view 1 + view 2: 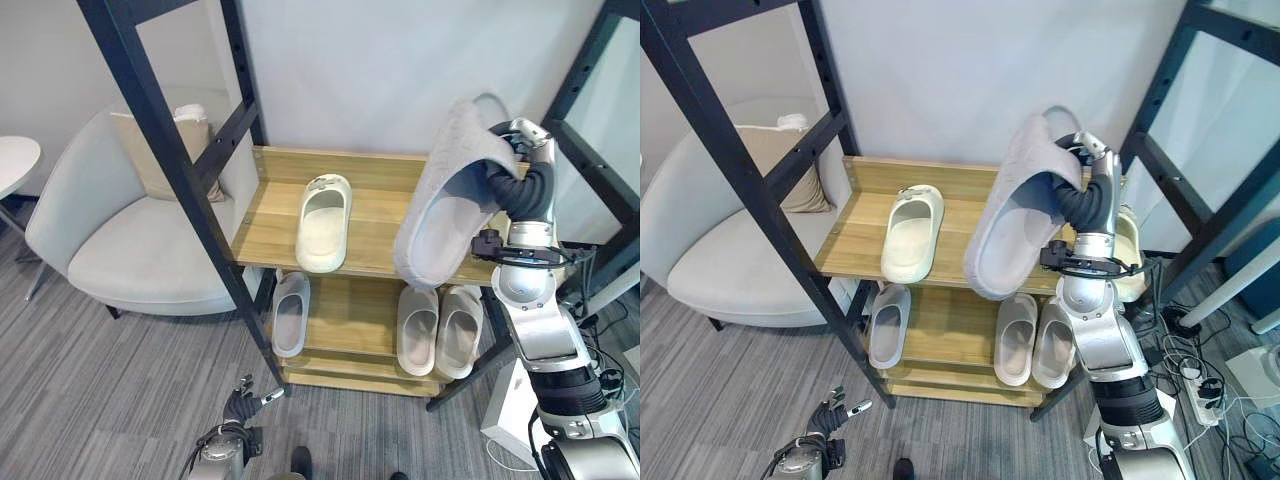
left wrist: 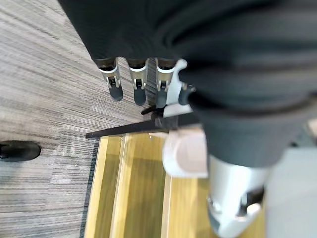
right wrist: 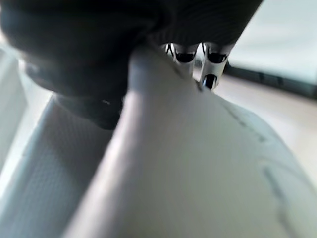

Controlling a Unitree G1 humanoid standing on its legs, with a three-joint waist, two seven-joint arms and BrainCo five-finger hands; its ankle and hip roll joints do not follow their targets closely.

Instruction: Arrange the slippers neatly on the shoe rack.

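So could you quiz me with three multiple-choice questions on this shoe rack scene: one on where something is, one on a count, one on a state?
1. Where does the cream slipper lie?
A. top shelf
B. floor
C. armchair

2. How many slippers lie on the lower shelf?
A. one
B. three
C. five

3. What is the right hand doing?
A. hanging open
B. pushing the rack
C. gripping a grey slipper

Answers: 1 A, it lies flat on the top shelf. 2 B, one sits on the left and a pair on the right. 3 C, the fingers clamp its edge, holding it tilted above the top shelf.
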